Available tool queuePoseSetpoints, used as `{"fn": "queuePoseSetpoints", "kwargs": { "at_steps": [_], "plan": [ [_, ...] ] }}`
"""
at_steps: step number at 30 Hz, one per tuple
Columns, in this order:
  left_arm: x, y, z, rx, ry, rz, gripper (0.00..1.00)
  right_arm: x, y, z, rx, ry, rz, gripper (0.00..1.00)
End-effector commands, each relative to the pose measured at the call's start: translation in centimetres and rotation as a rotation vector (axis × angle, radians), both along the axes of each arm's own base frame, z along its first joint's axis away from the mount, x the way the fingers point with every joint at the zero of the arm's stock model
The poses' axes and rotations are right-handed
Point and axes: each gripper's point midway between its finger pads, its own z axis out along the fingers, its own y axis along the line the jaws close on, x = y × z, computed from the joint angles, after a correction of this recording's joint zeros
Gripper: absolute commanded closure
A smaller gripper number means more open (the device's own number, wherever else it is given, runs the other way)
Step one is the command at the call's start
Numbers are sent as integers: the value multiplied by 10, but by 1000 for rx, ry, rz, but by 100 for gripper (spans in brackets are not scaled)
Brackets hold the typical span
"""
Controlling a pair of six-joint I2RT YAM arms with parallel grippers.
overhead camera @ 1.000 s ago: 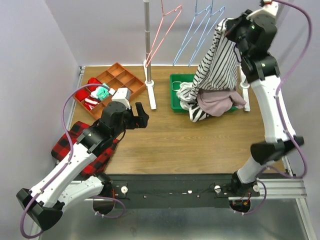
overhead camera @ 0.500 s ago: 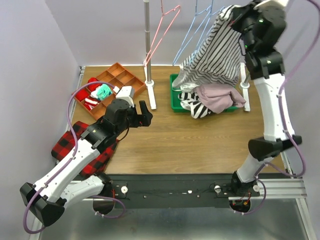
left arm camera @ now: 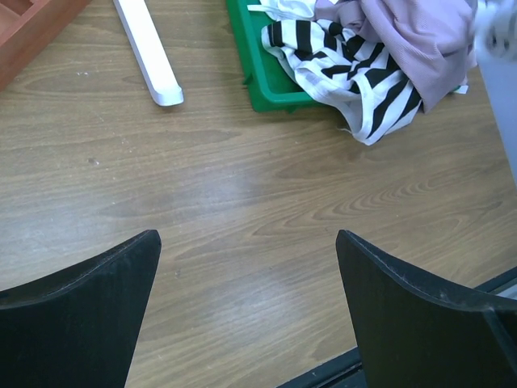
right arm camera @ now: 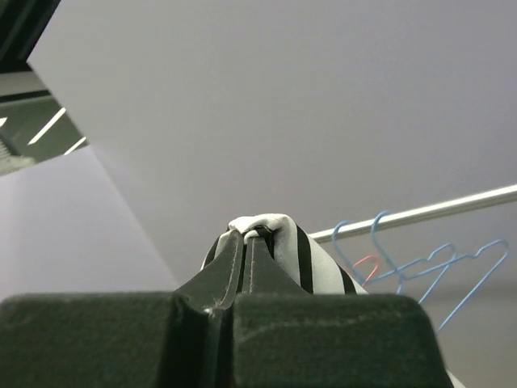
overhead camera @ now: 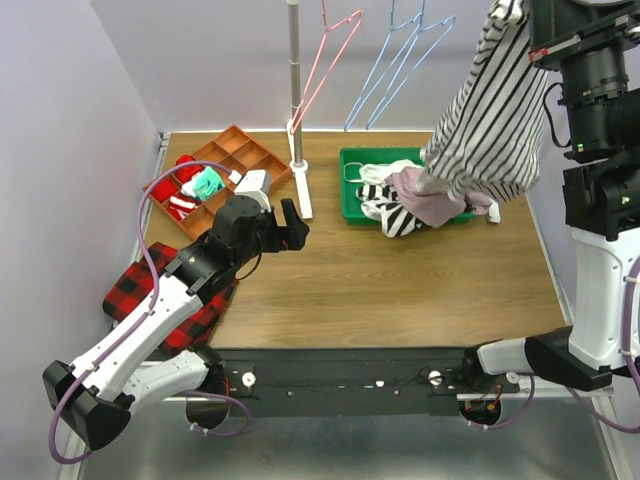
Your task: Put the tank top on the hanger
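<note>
The tank top [overhead camera: 490, 110], white with thin dark stripes, hangs in the air at the upper right, above the green bin's right end. My right gripper [right arm camera: 249, 236] is shut on a fold at its top edge, and the cloth [right arm camera: 323, 259] drapes away behind the fingers. The pink-red wire hanger [overhead camera: 325, 70] hangs from the rail left of the light blue ones; its hook [right arm camera: 367, 265] shows in the right wrist view. Well above the wood, left of centre, my left gripper [overhead camera: 290, 225] stands open with only bare table between its fingers [left arm camera: 420, 315].
A green bin [overhead camera: 350, 190] holds a bold black-and-white striped garment [left arm camera: 355, 73] and a mauve one [left arm camera: 420, 40]. Light blue hangers [overhead camera: 400, 70] hang on the rail. The rack post [overhead camera: 295, 80] has a white foot [left arm camera: 149, 56]. An orange tray [overhead camera: 245, 155] and red plaid cloth [overhead camera: 140, 290] lie left.
My right arm has risen and swung right, lifting the tank top out of the bin pile until it hangs free. The left arm edged slightly forward, still open.
</note>
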Motion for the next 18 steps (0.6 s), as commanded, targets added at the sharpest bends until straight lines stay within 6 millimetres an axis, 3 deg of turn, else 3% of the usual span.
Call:
{"fn": "queuePoseSetpoints", "kwargs": {
  "at_steps": [1, 4, 10, 12, 13, 16, 18],
  "plan": [
    [3, -4, 6, -38, -5, 3, 1, 4, 57, -39, -49, 110, 320, 99],
    [3, -3, 5, -40, -1, 12, 1, 7, 87, -60, -59, 181, 507, 99],
    [5, -3, -2, -39, 18, 29, 1, 16, 125, -81, -52, 278, 647, 99],
    [6, -3, -7, -37, 30, 35, 1, 32, 141, -106, -53, 348, 682, 99],
    [6, -3, -9, -36, 36, 40, 1, 46, 154, -139, -61, 428, 697, 99],
    [6, 3, -21, -22, 62, 81, 1, 78, 168, -205, -64, 554, 694, 97],
    [9, 14, -35, 14, 80, 142, 1, 113, 176, -281, -107, 725, 640, 77]
  ]
}}
